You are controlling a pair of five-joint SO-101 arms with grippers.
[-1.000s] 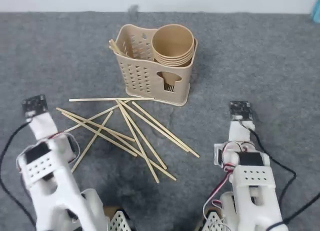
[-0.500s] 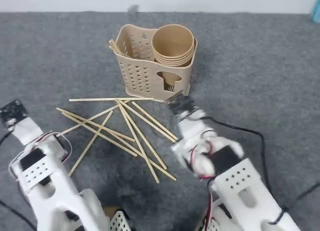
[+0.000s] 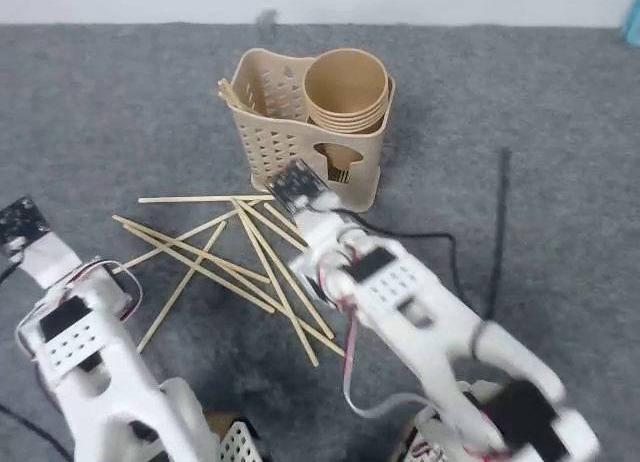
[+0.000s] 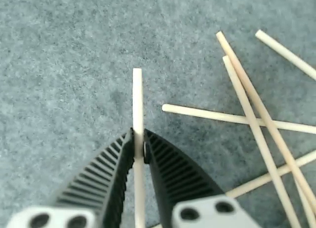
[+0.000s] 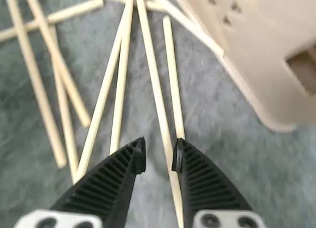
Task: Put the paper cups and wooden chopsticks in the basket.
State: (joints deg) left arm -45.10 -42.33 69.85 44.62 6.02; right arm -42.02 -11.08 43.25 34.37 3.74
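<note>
Here, a beige perforated basket [image 3: 290, 152] stands upright on a grey carpet [image 3: 560, 132]. A stack of paper cups [image 3: 345, 82] is nested in the compartment on the right arm's side. A few sticks [image 3: 230, 90] lean in the other compartment. Loose wooden chopsticks [image 3: 200, 267] lie criss-crossed on the carpet just in front of the basket.

The right arm [image 3: 400, 292] stretches over the pile and covers part of it, its wrist close to the basket's front wall. The right gripper [image 5: 158, 151] is low over the carpet, jaws narrowly parted around one stick [image 5: 155, 99] without pinching it.

The left gripper [image 4: 138, 139] is clamped on a single chopstick [image 4: 137, 97] at the pile's outer edge. A black cable [image 3: 500, 232] trails across the carpet.
</note>
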